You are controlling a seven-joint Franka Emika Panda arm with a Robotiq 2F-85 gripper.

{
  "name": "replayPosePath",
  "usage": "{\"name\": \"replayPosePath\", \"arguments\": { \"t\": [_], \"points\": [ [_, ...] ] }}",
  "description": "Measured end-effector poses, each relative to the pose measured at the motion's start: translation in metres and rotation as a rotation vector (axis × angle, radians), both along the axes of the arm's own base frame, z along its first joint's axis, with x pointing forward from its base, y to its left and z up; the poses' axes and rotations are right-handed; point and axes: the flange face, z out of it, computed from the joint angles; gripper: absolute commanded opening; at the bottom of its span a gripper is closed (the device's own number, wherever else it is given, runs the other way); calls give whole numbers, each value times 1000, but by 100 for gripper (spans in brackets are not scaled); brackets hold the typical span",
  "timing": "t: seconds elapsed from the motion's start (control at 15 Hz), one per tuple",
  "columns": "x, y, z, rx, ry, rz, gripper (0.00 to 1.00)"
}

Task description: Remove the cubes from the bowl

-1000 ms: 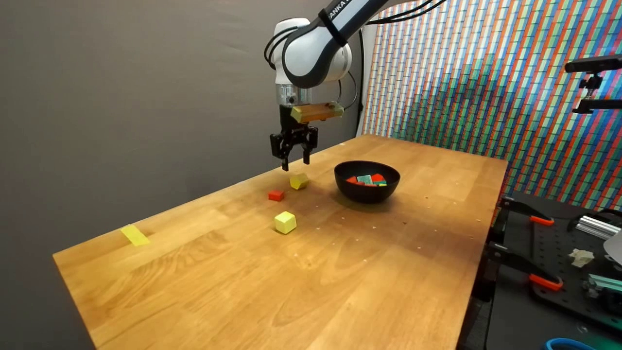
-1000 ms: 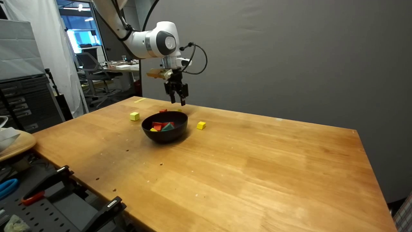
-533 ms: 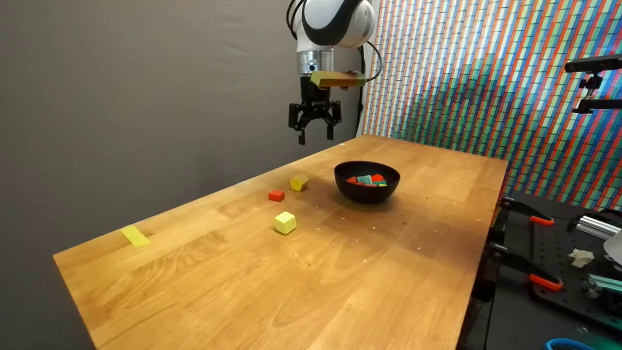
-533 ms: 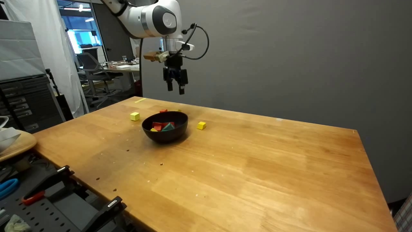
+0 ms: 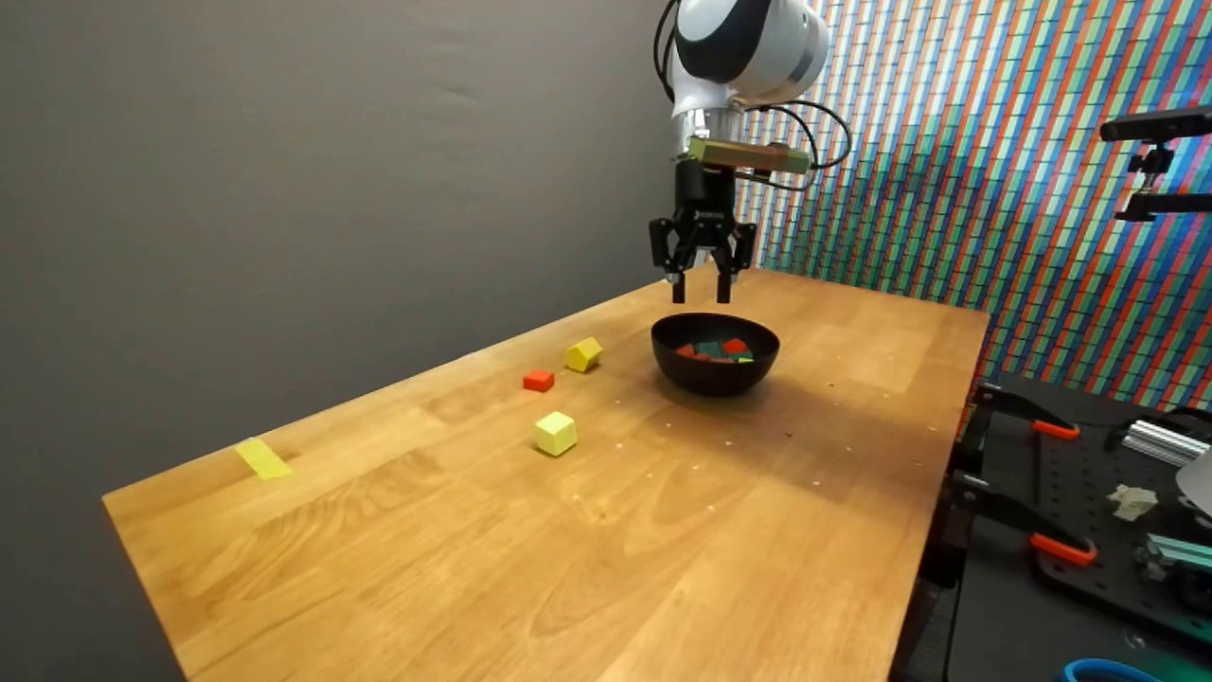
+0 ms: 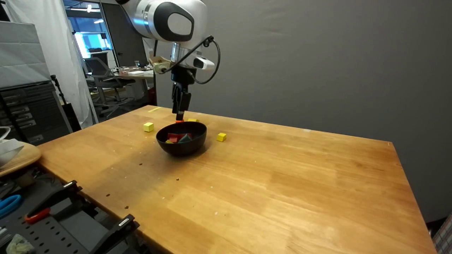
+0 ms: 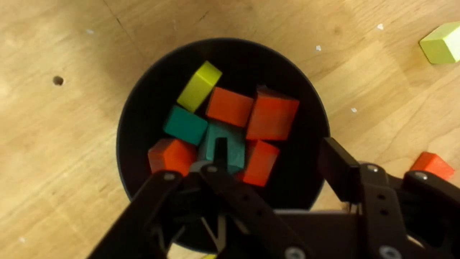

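In an exterior view the pincer (image 5: 701,289) hangs above the black bowl (image 5: 716,381), clear of its rim, its fingers (image 5: 723,288) well spread and nothing between them; in an exterior view the pincer (image 6: 179,116) is edge-on and that gap is hidden. The wrist view shows the spread too, and looks down into the bowl, where the exterior views give only bits of the contents: a yellow cube (image 7: 199,86), two green cubes (image 7: 185,125) and at least four red cubes (image 7: 272,117), some partly covered by a finger. On the table (image 5: 615,568), between the bowl and the corner with the yellow strip (image 5: 263,458), lie a loose yellow cube (image 5: 583,354) and a loose red cube (image 5: 539,381), both near the edge along the grey backdrop (image 5: 331,189), and a pale yellow cube (image 5: 556,434) farther in from that edge. In an exterior view the bowl partly hides the first two, and a fourth loose cube (image 6: 221,137), yellow, shows on the bowl's side away from that corner. Beyond the table, a striped panel (image 5: 947,170) stands in an exterior view, an office chair (image 6: 116,83) in an exterior view.
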Motion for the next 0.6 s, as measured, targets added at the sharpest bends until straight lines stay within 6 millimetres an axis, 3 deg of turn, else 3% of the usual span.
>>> {"name": "replayPosePath", "arguments": {
  "t": [0.27, 0.4, 0.6],
  "points": [
    [-25, -9, -26, 11, 32, -70, 83],
    [-34, -12, -37, 0, 43, -93, 67],
    [-43, -16, -50, -18, 36, -127, 55]
  ]
}}
